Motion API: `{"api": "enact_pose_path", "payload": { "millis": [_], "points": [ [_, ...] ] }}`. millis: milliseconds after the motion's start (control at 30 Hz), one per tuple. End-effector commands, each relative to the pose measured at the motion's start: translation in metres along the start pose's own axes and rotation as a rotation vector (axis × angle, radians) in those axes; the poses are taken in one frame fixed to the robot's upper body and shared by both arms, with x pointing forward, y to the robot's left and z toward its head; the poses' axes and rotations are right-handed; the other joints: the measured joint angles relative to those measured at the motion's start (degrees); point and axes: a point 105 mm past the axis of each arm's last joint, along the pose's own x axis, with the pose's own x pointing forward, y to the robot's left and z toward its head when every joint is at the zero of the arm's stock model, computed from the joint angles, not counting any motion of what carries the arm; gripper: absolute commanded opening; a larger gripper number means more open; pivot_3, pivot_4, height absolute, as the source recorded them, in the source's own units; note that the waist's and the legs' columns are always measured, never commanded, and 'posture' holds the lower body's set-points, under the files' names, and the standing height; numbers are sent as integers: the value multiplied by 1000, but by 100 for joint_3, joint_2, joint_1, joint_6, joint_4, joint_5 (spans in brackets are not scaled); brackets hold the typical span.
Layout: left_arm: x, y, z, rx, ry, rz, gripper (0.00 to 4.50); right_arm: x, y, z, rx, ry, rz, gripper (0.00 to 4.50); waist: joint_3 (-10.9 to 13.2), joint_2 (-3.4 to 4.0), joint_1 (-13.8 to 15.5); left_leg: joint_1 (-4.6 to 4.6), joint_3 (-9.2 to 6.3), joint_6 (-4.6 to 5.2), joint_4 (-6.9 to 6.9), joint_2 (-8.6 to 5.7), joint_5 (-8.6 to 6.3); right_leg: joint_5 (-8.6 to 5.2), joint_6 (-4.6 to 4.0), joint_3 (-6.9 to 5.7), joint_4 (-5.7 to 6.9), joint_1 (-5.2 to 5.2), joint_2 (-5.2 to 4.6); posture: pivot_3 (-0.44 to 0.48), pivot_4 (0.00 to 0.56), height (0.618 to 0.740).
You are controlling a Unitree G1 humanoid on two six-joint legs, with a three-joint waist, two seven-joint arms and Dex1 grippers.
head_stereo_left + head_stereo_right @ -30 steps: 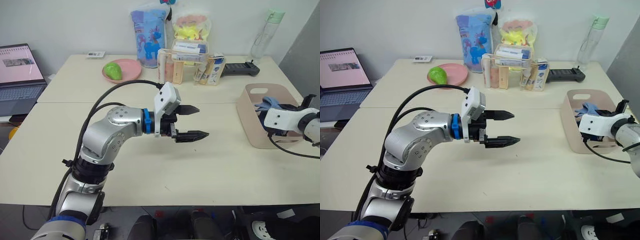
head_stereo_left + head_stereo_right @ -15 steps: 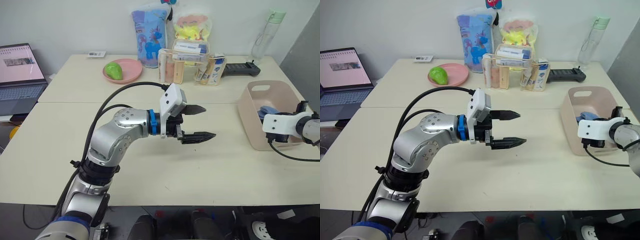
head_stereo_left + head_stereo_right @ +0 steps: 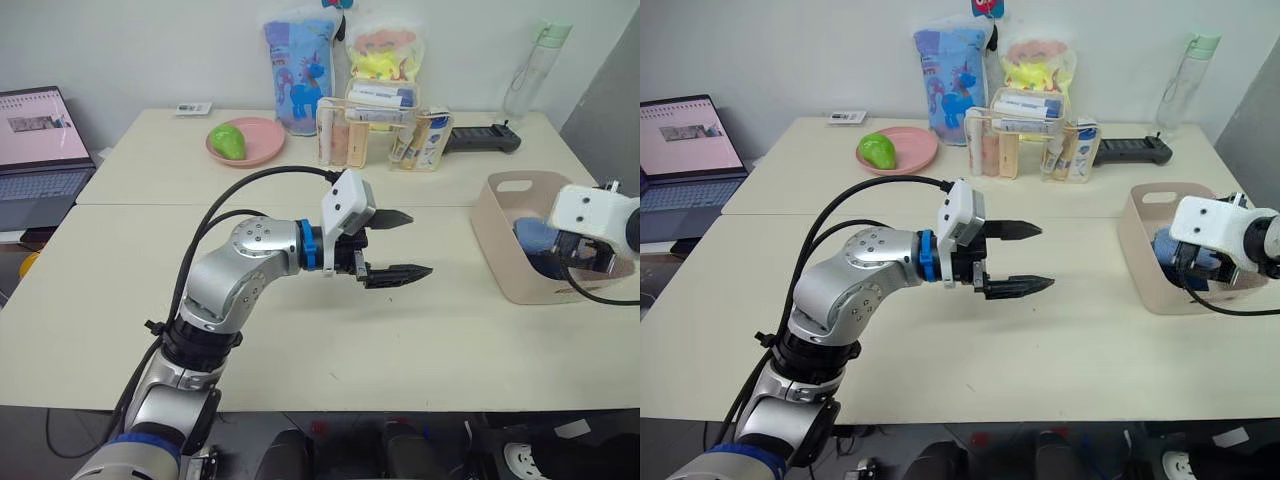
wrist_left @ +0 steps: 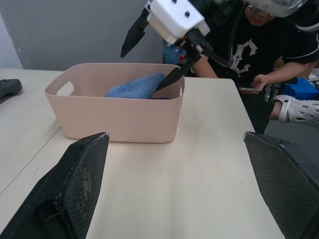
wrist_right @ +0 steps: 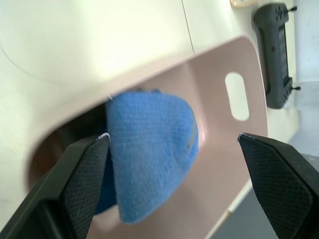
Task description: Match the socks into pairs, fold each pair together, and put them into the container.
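I see my right gripper [image 4: 152, 52] spread wide over the container [image 3: 510, 255], empty. The light blue socks [image 5: 149, 149] lie inside it (folded). My left gripper [image 3: 400, 245], open, hovers well left of the container.

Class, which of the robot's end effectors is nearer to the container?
Right. The right end effector hangs open just above the container, over its blue socks. The left end effector is open above mid-table.

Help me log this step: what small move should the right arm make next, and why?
Probably lift the right gripper straight up and clear of the container. Its jaws stand open over the light blue socks, which lie inside the tub and are no longer gripped, so the drop looks done.
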Motion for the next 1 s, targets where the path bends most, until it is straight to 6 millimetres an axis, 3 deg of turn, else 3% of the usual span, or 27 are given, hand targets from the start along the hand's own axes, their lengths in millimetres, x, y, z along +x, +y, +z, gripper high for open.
{"api": "enact_pose_path", "payload": {
  "millis": [33,267,533,867,1000],
  "points": [
    [-1,-2,4,29,-16,-10,4500,-24,-24,16,30,-53,-99,4485,0,1,-1,0,-1,0,0,0,0,0,0,0,0,0,0,0,150,703],
    [1,-4,2,30,-15,-22,4500,9,-40,-5,-14,49,-274,4485,-1,-2,-5,0,0,-4,0,0,2,0,0,1,0,0,-1,0,150,703],
    [0,-6,0,27,-7,-21,4500,40,-13,-25,27,97,-177,4485,0,1,-5,-4,3,-6,0,0,3,0,0,1,2,-5,-2,0,150,703],
    [0,-5,-1,25,-5,-12,4500,33,-13,-24,66,74,-189,4485,0,1,-4,-4,0,-6,1,0,3,0,0,0,3,-5,-1,0,150,703],
    [-7,-3,-1,25,0,-5,4500,6,-35,-25,92,67,-313,4485,0,1,-2,-5,1,-5,1,0,3,0,0,0,3,-5,-1,0,150,703]
  ]
}}
